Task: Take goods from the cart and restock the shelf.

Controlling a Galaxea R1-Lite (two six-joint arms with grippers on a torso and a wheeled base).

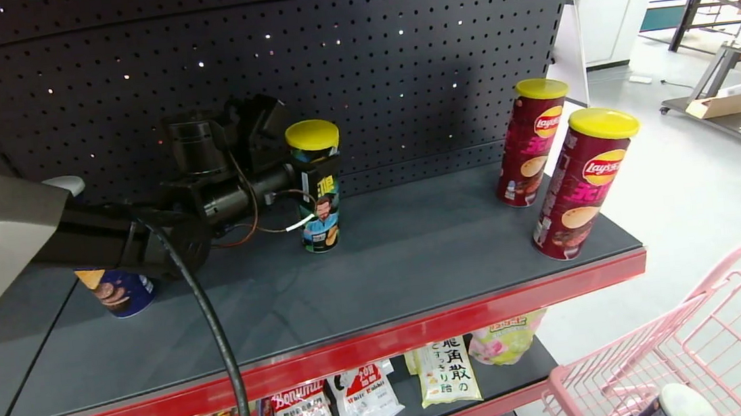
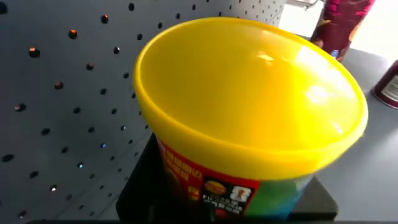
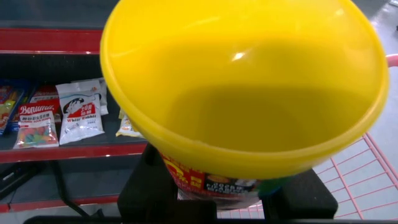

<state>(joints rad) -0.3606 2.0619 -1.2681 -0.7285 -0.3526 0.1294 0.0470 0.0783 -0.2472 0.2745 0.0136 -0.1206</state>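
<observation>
Yellow-lidded can (image 1: 312, 134) stands upright on the dark shelf (image 1: 415, 251), clamped by the left gripper (image 1: 320, 175); the right gripper (image 3: 224, 199) clasps a second can (image 3: 242, 81) near the pink cart (image 3: 373, 168).

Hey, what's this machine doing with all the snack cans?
It is a robot restocking a store shelf. Its left gripper is closed around a yellow-lidded can that stands upright on the top shelf, close to the pegboard back. Its right gripper holds a second yellow-lidded can lower down, near the pink cart. Two maroon cans stand at the shelf's right end.
</observation>
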